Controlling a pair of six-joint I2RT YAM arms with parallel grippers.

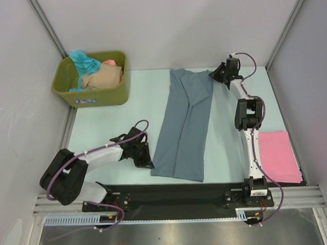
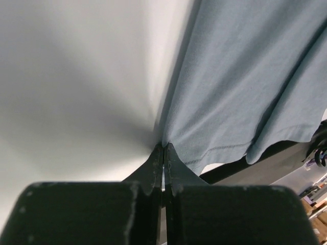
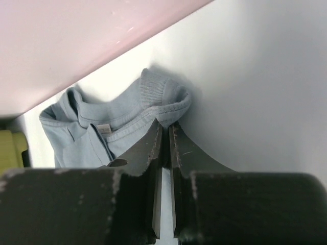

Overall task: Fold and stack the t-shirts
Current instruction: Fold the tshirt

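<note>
Now I am gripping both ends of the slate grey-blue t-shirt [image 1: 185,124], lying as a long narrow strip down the middle of the table [image 1: 110,124].
My left claw [image 2: 163,148] is pinching its near hem corner and my right claw [image 3: 164,125] is clamping its collar at the far end, readying, I judge, an end-to-end fold. A folded pink t-shirt [image 1: 277,153] is waiting near my right arm's base; the olive-green tub [image 1: 98,97] of unfolded t-shirts [image 1: 100,76] is sitting far left, well apart, obstructing nothing.

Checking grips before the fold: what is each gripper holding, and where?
Both pinch the grey-blue t-shirt: left gripper the near hem corner, right gripper beside the collar.
</note>
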